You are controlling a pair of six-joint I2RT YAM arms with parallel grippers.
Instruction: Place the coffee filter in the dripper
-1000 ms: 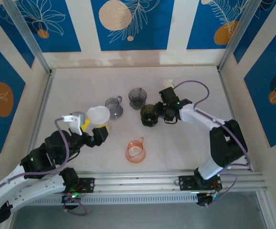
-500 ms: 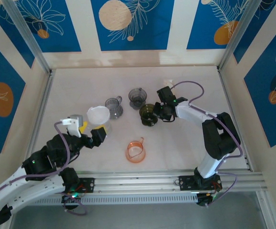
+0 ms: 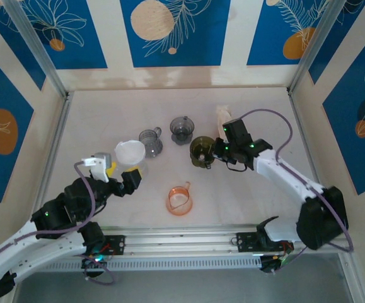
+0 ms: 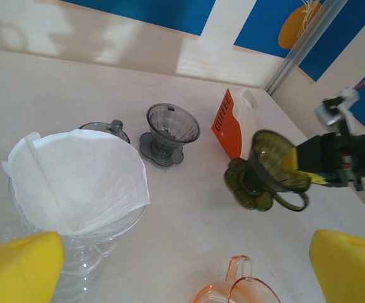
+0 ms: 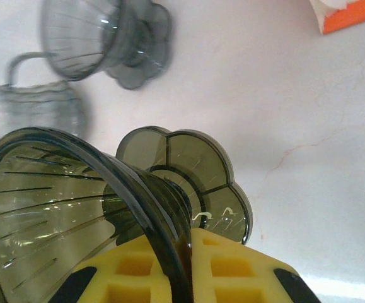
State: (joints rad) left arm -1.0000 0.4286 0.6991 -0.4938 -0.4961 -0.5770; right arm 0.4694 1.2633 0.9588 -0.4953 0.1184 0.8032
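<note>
Coffee filter (image 3: 130, 151): white paper cone, opened out and seated in the clear dripper (image 4: 84, 255), rim standing above the glass.
Clear dripper: upright on the tabletop (image 3: 100, 113), left of centre, just in front of the left gripper (image 3: 122, 175).
Left gripper: jaws wide apart, nothing between them; yellow pads (image 4: 18, 268) flank the clear dripper in the wrist view without touching it.
Right gripper (image 3: 219, 150): jaws clamped on the wall of the olive dripper (image 3: 201, 151), one pad inside, one outside.
Olive dripper: tilted on its side, flower-shaped foot facing the left arm; lifted clear of the tabletop.
Grey dripper (image 3: 181, 129): upright, behind the olive one.
Handled grey jug (image 3: 150, 141): just right of the clear dripper.
Orange jug (image 3: 179, 199): near edge, centre, apart from the rest.
Coffee bag (image 4: 232, 120): orange, lettered COFFEE, behind the olive dripper.
</note>
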